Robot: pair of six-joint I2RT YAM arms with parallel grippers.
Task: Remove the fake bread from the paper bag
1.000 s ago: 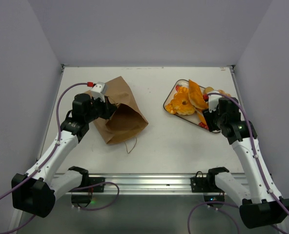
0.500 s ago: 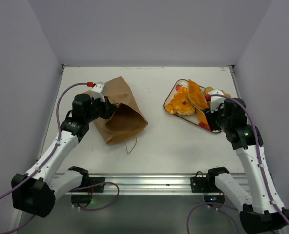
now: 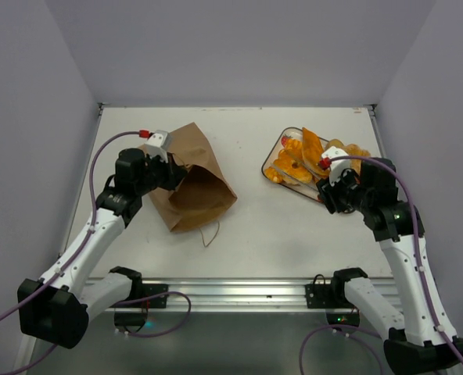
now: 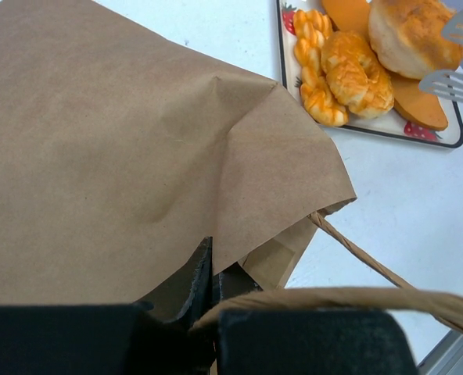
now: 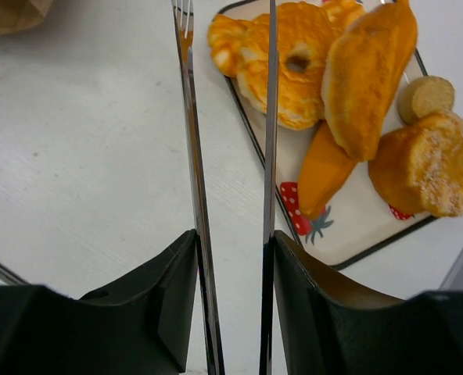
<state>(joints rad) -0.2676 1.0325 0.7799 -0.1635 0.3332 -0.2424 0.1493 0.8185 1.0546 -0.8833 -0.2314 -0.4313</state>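
Grips the metal tongs (image 5: 191, 156) between the fingers of the right hand (image 5: 231, 242), nearest the arm bases and well to the right of the paper bag (image 3: 192, 176). Squeezes the two thin arms fairly close together, with nothing visible between the tips. Hovers over the tray of bread.

Pinches the paper bag's mouth edge in the left hand (image 4: 212, 273), closed tight on the brown paper, with one string handle (image 4: 357, 254) looping out just beside the grip. Holds the bag lying on its side, mouth turned toward the right. Cannot tell from any view whether anything is inside.

Farther back and to the right of the paper bag, shows the fake bread (image 5: 290, 66) heaped on the strawberry-print tray (image 5: 349, 254), glossy orange-golden pieces touching one another.

Probably calls for another reach into the paper bag, or at least a check of it. To do that well:
- Raise the pinched edge so the mouth gapes instead of sagging, and hold that grip firm.
- Let the tongs spring wider before entering.
- Bring them in low and level along the bag's length, clear of the string handle.
- Squeeze only once a piece sits squarely between the tips, since glossy bread looks likely to slip.
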